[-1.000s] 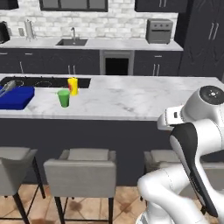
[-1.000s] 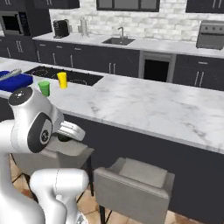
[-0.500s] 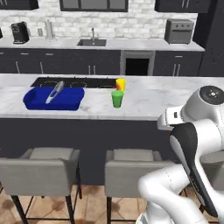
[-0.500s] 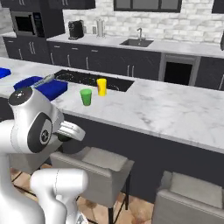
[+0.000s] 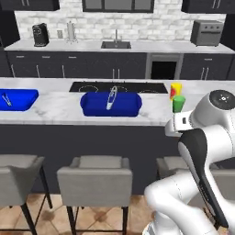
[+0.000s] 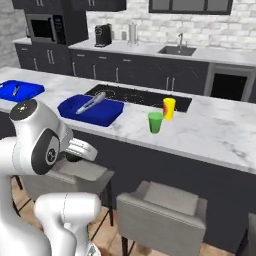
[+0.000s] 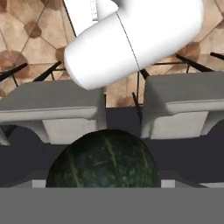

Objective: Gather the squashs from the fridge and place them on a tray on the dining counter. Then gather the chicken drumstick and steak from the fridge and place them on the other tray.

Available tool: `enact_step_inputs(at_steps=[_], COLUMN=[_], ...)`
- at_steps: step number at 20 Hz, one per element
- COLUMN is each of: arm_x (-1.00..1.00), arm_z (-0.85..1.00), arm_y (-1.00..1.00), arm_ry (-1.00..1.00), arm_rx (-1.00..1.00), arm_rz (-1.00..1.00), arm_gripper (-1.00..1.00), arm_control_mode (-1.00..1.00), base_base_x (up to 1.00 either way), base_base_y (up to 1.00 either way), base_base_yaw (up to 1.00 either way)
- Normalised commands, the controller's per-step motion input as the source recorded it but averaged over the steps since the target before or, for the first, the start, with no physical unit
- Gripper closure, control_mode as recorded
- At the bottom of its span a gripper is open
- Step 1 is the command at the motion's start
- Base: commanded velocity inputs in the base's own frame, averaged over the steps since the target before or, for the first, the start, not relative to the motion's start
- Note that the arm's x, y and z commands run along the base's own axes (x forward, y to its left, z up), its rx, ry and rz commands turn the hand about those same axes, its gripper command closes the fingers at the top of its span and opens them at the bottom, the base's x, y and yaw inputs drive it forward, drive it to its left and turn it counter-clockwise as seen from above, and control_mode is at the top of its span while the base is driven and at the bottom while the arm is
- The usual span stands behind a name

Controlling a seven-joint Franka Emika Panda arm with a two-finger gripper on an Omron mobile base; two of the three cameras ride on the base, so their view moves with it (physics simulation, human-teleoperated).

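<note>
My tool (image 7: pixel 105 186) grips a dark green squash (image 7: pixel 103 159), its jaws spread wide around the round body, held low over the grey stools (image 7: pixel 52 107) in front of the counter (image 5: pixel 59 110). In the right base view a sliver of the squash shows under my forearm. Two blue trays rest on the marble: the nearer tray (image 5: pixel 94 108) carrying a slim metal utensil (image 5: pixel 111 97), the other tray (image 5: pixel 20 98) well to the left. A green cup (image 5: pixel 178 103) and yellow cup (image 5: pixel 176 89) stand to the right. To do this step well, I judge I should lift the squash above the rim, stay left of the cups, and set it down beside the utensil.
</note>
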Motion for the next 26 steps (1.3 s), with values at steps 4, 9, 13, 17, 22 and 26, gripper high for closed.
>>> enact_step_inputs(at_steps=[4, 9, 13, 17, 22, 26], arm_x=[0.00, 0.00, 0.00, 0.00, 0.00, 0.00], arm_z=[0.00, 0.00, 0.00, 0.00, 0.00, 0.00], arm_y=[0.00, 0.00, 0.00, 0.00, 0.00, 0.00], arm_ry=[0.00, 0.00, 0.00, 0.00, 0.00, 0.00], arm_rx=[0.00, 0.00, 0.00, 0.00, 0.00, 0.00], arm_rz=[0.00, 0.00, 0.00, 0.00, 0.00, 0.00], arm_gripper=[1.00, 1.00, 1.00, 1.00, 1.00, 1.00], arm_control_mode=[1.00, 1.00, 1.00, 1.00, 1.00, 1.00], base_base_x=[0.14, 0.34, 0.48, 0.63, 0.63, 0.62], base_base_y=[1.00, 0.82, 0.54, 0.43, 0.05, 0.00], base_base_yaw=[-0.05, -0.12, -0.20, -0.20, -0.10, -0.04])
